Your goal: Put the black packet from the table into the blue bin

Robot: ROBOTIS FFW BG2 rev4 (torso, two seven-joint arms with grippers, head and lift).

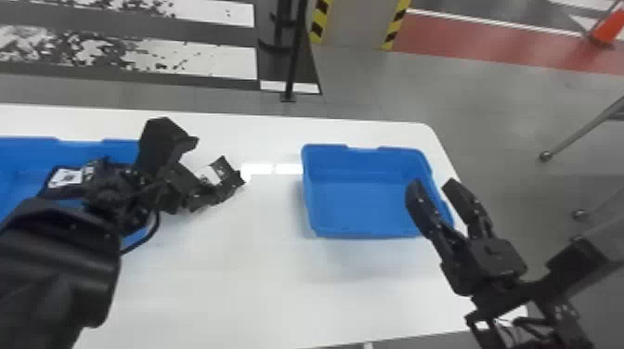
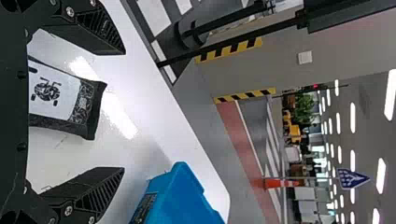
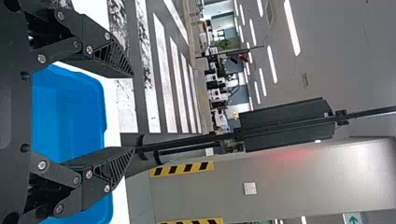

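- Here's the black packet (image 2: 63, 98), on the table (image 1: 260, 260), lying between the parted jaws of the left gripper (image 2: 123, 110), looks clear of both!
- Its long axis runs out roughly along the fingers, one jaw off each long side; a closing squeeze should take it across the width.
- Left arm's much the nearer.
- Right gripper (image 1: 432, 183), jaws apart too, hangs over the outer side of the right-hand blue bin (image 1: 367, 162), which lies to the left jaws' right.
- Behind those left jaws, another blue bin (image 1: 28, 148) holds a similar packet (image 1: 67, 177).
- Watch the near finger doesn't catch the packet's edge!
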